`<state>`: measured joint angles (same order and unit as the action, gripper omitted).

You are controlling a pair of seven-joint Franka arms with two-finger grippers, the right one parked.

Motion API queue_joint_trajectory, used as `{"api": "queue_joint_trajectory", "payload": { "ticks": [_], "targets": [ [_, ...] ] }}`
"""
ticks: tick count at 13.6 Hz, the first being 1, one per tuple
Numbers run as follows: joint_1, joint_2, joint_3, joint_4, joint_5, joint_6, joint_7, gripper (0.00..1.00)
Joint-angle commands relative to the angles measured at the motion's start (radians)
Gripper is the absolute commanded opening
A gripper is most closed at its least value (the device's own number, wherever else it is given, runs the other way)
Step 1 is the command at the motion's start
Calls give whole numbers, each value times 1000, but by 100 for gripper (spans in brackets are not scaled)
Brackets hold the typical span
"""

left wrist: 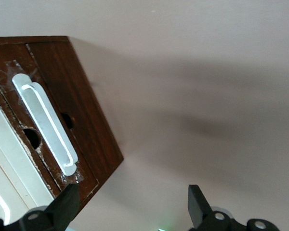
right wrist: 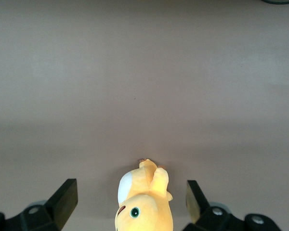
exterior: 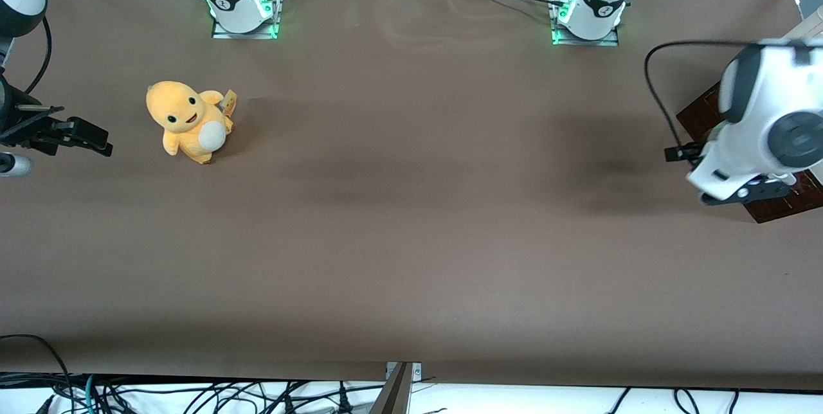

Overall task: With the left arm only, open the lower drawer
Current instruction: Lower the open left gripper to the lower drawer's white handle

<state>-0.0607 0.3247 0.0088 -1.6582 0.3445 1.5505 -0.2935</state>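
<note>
The left arm's gripper (left wrist: pixel 133 204) hangs in the air with its two black fingers spread wide apart and nothing between them, only bare brown table showing in the gap. One fingertip (left wrist: pixel 67 202) sits just beside the corner of the lower drawer (left wrist: pixel 82 120), close to the end of its handle, without visibly touching the wood. The drawer's dark brown wood front carries a long white bar handle (left wrist: pixel 47 122), with two round holes in the wood just beside it; the front is scuffed pale along its edges. A pale beige panel (left wrist: pixel 2 159) adjoins the drawer front. In the front view the left arm (exterior: pixel 765 125), white with dark grey joint bands and a trailing black cable (exterior: pixel 652 86), hovers over the working arm's end of the table (exterior: pixel 411 240) and hides most of the dark wooden cabinet (exterior: pixel 701 115) beneath it. Well apart, toward the parked arm's end of the table, a yellow plush toy (exterior: pixel 188 120) with a white belly lies on the brown surface.
</note>
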Motion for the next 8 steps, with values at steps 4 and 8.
{"api": "queue_joint_trajectory", "payload": {
  "ticks": [4, 8],
  "targets": [
    [-19, 126, 2, 43, 201, -32, -82, 100],
    [-40, 258, 3, 121, 375, -153, -81, 100]
  ]
}}
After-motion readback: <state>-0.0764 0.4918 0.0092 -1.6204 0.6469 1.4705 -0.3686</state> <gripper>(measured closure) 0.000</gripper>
